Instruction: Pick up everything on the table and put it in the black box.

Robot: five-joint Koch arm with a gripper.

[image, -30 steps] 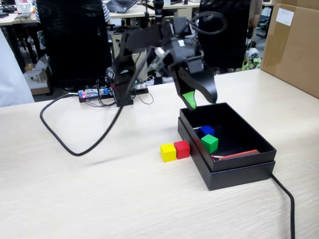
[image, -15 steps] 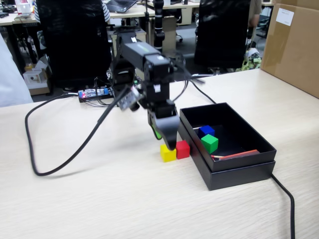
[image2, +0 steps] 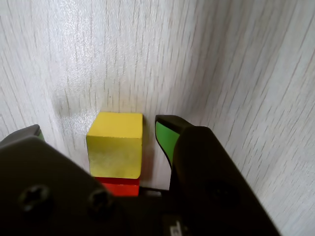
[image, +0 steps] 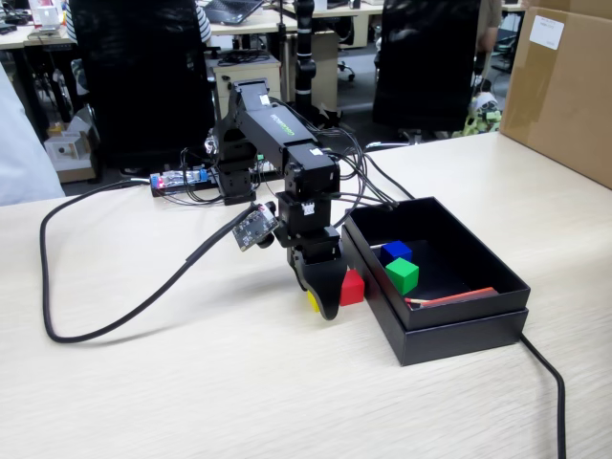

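Trouble from here, I think, comes mostly from the red cube (image: 352,287), because it sits touching the yellow cube (image2: 116,144) that the arm is going for. The fingers (image2: 96,129) are down at the counter (image: 191,382) and spread open, one on each side of the yellow cube; in the wrist view the green-padded finger (image2: 166,136) stands just beside the cube's right face with a thin gap, and the other finger is only partly visible at the left edge. Nothing is pinched yet.

If the fingers close off-centre, one pad can push the yellow cube sideways before the other arrives, so it turns or slips out. It can also drag on the red cube, which lies just beside the wall of the black box (image: 459,325), and shift it to a less easy place.

In the fixed view the gripper hides almost all of the yellow cube, so I cannot judge how deep the fingers reach around it. A shallow hold may drop it over the box rim.

The blue cube (image: 397,251) and green cube (image: 403,274) are already inside the box, next to a thin red-orange stick (image: 454,297).
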